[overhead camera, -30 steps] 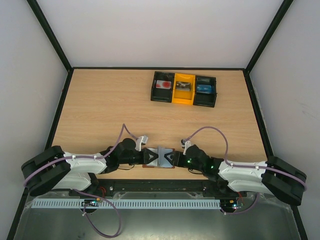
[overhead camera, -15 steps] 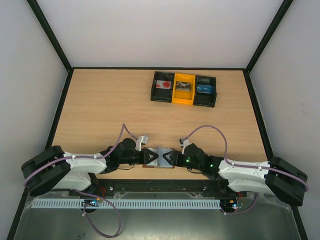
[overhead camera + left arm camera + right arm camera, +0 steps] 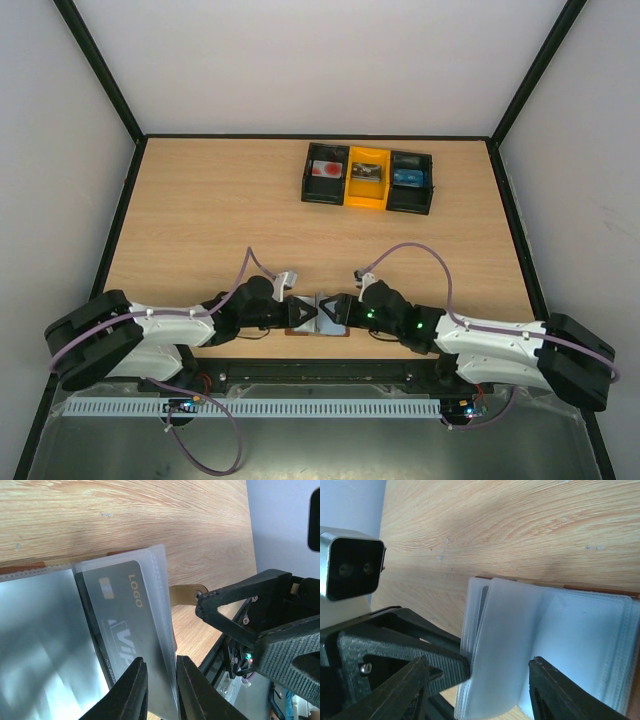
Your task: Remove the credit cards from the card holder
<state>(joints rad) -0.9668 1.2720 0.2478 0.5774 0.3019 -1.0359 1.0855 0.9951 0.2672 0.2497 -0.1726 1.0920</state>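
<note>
1. The card holder (image 3: 318,320) is lying open at the near edge of the table (image 3: 220,220), between the two arms and well apart from the black-and-yellow tray (image 3: 366,204) at the far side.
2. The left gripper (image 3: 160,680) is pinching narrowly on the outer edge of a clear sleeve, so it is anchoring the holder. A grey card (image 3: 117,620) printed "LOGO" is sitting inside that sleeve, not yet out.
3. The right gripper (image 3: 479,670) is what is changing. Over the last second it has been pushing leftward over the holder, so it is now covering more of the pages in the overhead view, and its jaws have been spreading.
4. Those jaws are now standing wide, straddling a curling fan of pale sleeves. They are not clamping any sleeve or card.
5. This is probably the right arm lining up for a fresh grab at a card while the left arm is holding the booklet down.
6. Three cards are already resting in the tray, one per compartment, so the task is looking well advanced, with at least the grey card remaining.
7. The sleeves are looking floppy, so the right fingers are risking a grip on plastic rather than card.
</note>
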